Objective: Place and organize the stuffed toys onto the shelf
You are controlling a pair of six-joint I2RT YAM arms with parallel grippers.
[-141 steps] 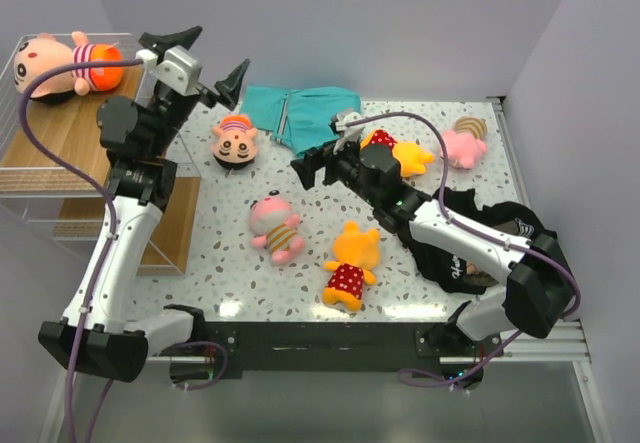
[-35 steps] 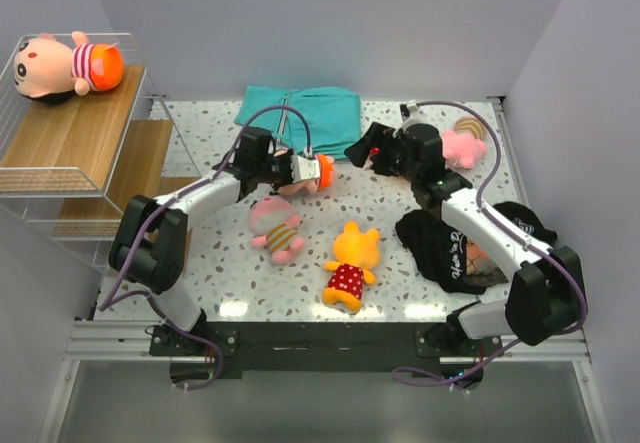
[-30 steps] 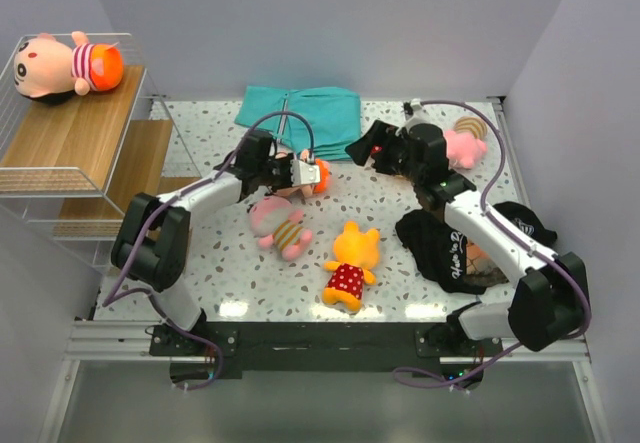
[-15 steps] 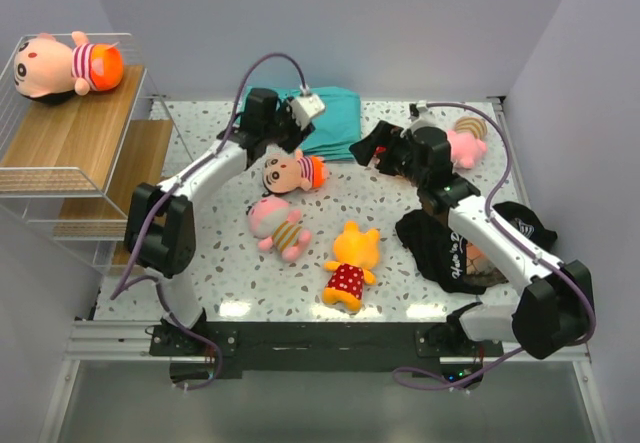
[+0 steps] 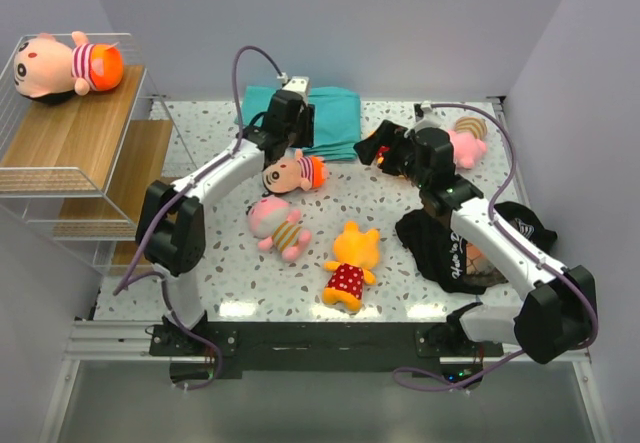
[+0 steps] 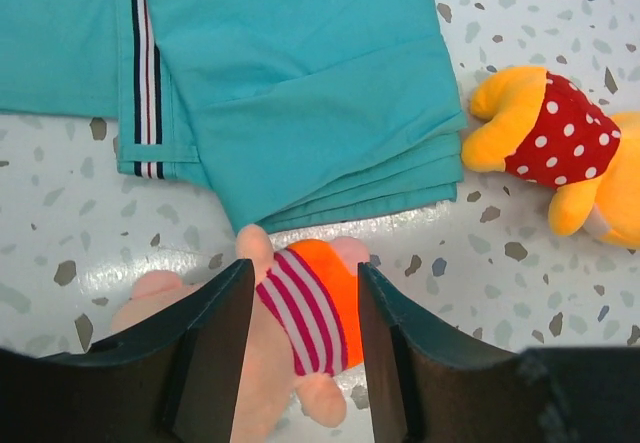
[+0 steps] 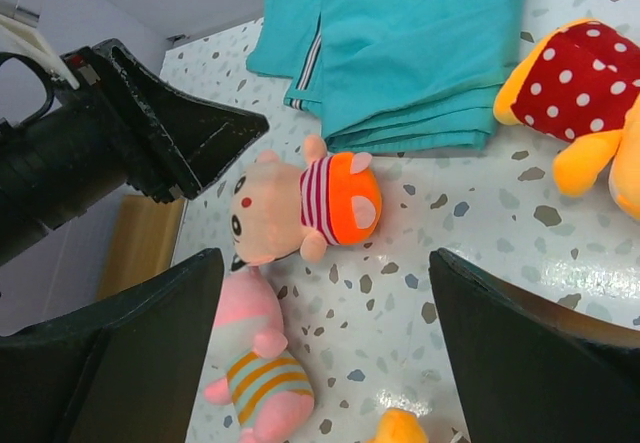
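A peach doll with a red-striped shirt and orange shorts (image 5: 290,173) lies on the table by the teal cloth. My left gripper (image 5: 284,147) hovers over it, open, one finger on each side of its body in the left wrist view (image 6: 302,275). My right gripper (image 5: 372,149) is open and empty, just right of it (image 7: 325,258). An orange doll in a red dotted dress (image 6: 560,143) lies partly hidden behind the right gripper. A pink striped doll (image 5: 275,225) and a second orange doll (image 5: 350,263) lie nearer. Another peach doll (image 5: 60,63) lies on the shelf (image 5: 80,133) top.
A folded teal cloth (image 5: 320,118) lies at the back middle. A black garment (image 5: 470,248) lies under the right arm. A pink toy (image 5: 462,145) lies at the far right. The shelf stands at the left edge.
My left gripper held the peach striped doll a second ago. It has let it go on the table, lifted, and swung right over it. The right arm shifted slightly.
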